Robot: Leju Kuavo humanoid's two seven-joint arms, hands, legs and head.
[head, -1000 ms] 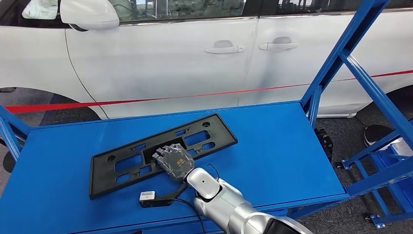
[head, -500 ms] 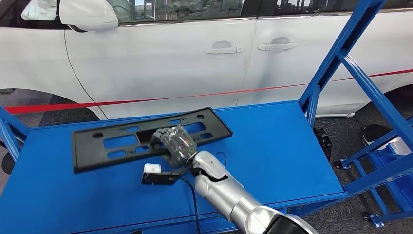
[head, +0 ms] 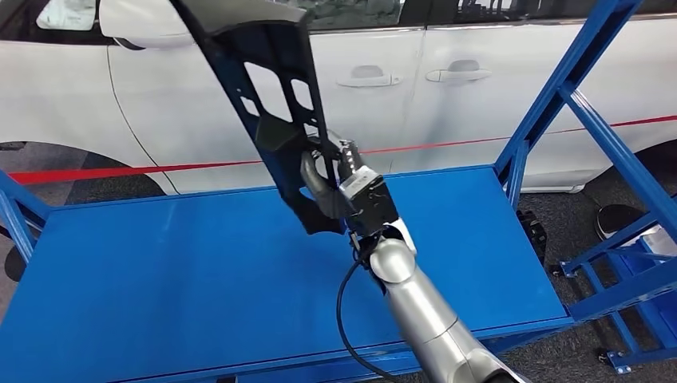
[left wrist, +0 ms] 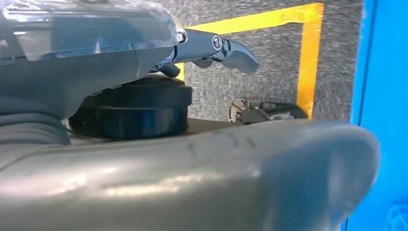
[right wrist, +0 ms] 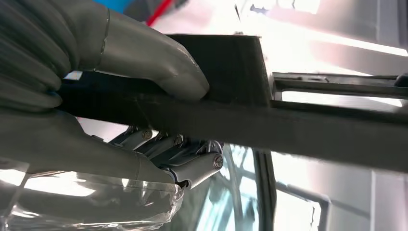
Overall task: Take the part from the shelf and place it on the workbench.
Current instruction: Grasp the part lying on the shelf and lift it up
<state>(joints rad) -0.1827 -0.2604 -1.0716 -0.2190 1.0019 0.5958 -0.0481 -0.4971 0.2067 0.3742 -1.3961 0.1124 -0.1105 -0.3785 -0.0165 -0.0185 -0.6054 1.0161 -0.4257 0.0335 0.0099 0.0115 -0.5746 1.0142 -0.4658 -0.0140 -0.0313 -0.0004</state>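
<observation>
The part [head: 271, 80] is a long black plastic plate with several cut-outs. It stands nearly on end above the blue shelf top [head: 160, 271], its upper end in front of the white car. My right hand [head: 343, 191] grips its lower end, well above the shelf. In the right wrist view the thumb [right wrist: 144, 57] presses one face of the part [right wrist: 269, 120] and the fingers wrap the other face. My left hand [left wrist: 192, 159] hangs over grey floor, fingers [left wrist: 226, 45] apart and holding nothing.
A white car [head: 415, 104] stands close behind the shelf. A slanting blue frame post [head: 559, 88] rises at the shelf's right end. A black cable [head: 343, 311] loops beside my right forearm. Yellow floor tape [left wrist: 308, 62] runs under the left hand.
The part lay flat on the blue shelf with my right hand on it. The hand has lifted it and swung it up on end, off the shelf.
</observation>
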